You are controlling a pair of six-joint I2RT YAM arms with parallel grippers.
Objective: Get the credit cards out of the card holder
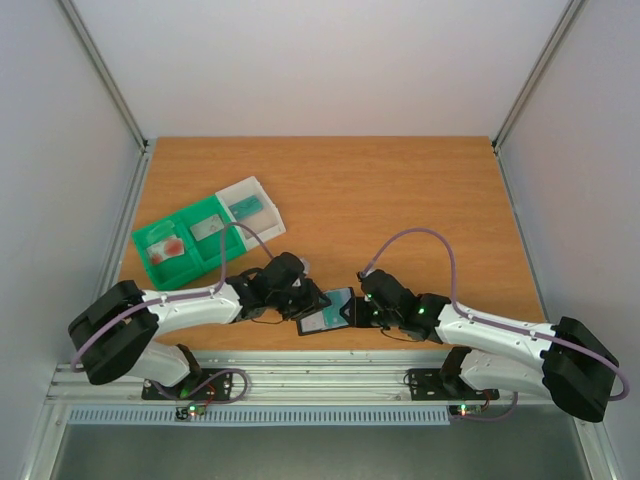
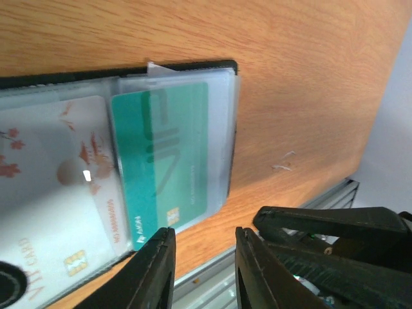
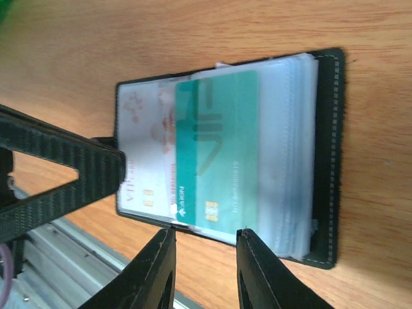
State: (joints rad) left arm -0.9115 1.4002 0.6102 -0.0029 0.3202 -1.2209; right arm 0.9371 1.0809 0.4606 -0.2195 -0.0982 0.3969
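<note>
The black card holder (image 1: 322,322) lies open on the table near its front edge, between my two grippers. A teal credit card (image 3: 219,154) sits partly out of its clear sleeve, and beside it a white credit card (image 3: 145,148) with red print is still sleeved. My left gripper (image 2: 205,241) is open just off the holder's edge by the teal credit card (image 2: 161,154), with nothing between its fingers. My right gripper (image 3: 205,235) is open at the opposite side, the teal card's edge just beyond its tips. In the top view, left gripper (image 1: 314,298) and right gripper (image 1: 358,306) flank the holder.
A green-and-white sorting tray (image 1: 150,238) stands at the back left, with a teal card (image 1: 245,207), a grey card (image 1: 208,227) and a red-pink card (image 1: 168,247) in its compartments. The metal rail (image 1: 320,380) runs along the table's front edge close to the holder.
</note>
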